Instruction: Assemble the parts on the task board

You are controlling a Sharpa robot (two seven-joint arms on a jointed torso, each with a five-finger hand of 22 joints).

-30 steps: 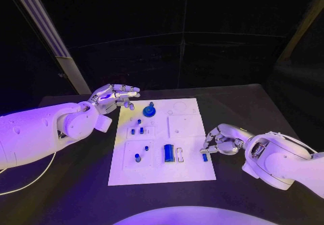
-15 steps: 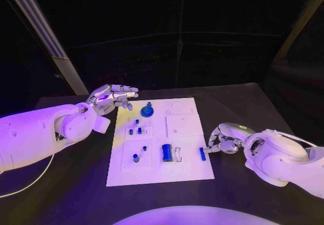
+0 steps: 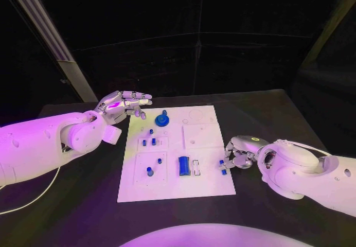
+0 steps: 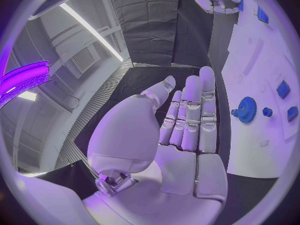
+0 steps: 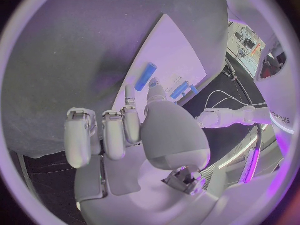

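The white task board lies in the middle of the black table. On it are a blue gear, a long blue block and several small blue pieces. A small blue bar lies at the board's right edge. My right hand hovers just right of this bar, fingers bent downward, holding nothing. In the right wrist view its thumb tip points at the bar, and I cannot tell if they touch. My left hand hangs over the board's far left corner, fingers apart and empty, with the gear beside it.
A pale slanted post stands behind the table at the far left. Bare black tabletop surrounds the board on all sides. My left forearm reaches over the table's left part.
My right hand has drawn in closer to the board's right edge, and the small blue bar has stayed in place on the board. The left hand has barely moved.
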